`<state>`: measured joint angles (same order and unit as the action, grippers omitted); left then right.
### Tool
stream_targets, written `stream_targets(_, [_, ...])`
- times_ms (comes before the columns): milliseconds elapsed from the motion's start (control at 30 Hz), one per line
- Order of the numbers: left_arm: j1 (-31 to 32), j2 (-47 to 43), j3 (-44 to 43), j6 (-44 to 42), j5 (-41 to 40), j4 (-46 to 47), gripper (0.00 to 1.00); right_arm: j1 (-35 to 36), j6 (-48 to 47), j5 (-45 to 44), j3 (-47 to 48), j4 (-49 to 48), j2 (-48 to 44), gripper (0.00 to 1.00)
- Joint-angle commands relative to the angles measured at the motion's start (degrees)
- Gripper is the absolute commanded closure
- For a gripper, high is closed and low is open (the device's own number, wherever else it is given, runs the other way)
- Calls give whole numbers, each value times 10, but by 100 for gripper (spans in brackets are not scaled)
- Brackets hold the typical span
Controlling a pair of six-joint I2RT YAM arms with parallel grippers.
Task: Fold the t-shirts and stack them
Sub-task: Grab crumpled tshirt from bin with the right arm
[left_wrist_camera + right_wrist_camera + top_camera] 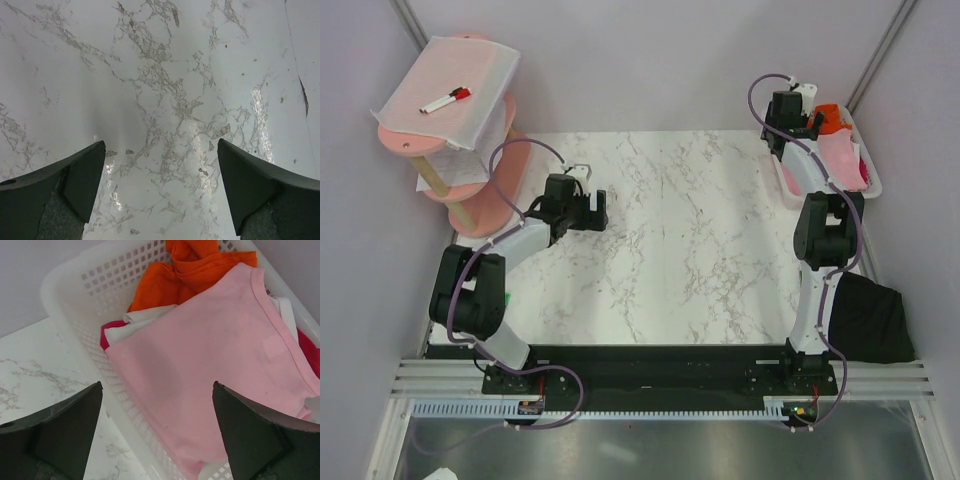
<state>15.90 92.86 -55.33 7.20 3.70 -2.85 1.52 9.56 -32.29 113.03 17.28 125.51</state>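
Note:
The light pink t-shirt (215, 355) lies on top of other clothes in a white perforated basket (100, 300) at the table's far right corner; the top view shows it (842, 160) beside the right arm. My right gripper (157, 390) hovers open above the basket's left rim and the pink shirt's edge, holding nothing; it also shows from above (808, 120). The black t-shirt (868, 320) lies flat at the table's right edge near the right arm's base. My left gripper (161, 145) is open over bare marble at the left (592, 207), with nothing between its fingers.
Under the pink shirt the basket (790, 185) holds orange (200, 265), white (145, 320) and red (107, 337) cloth. A pink tiered shelf (470, 200) stands at the far left, with a white mesh sheet (450, 90) and a marker (446, 99) on top. Grey walls enclose the marble table (670, 250).

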Motion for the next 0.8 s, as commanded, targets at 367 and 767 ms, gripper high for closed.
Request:
stream_targets(367, [4,16,-7,-24,44,26,0,-78,42,-31,47,33,87,7])
stream_targets(767, [4,19,-11,-24,40,15,0,-85,92,-17,-36,-7,15,100])
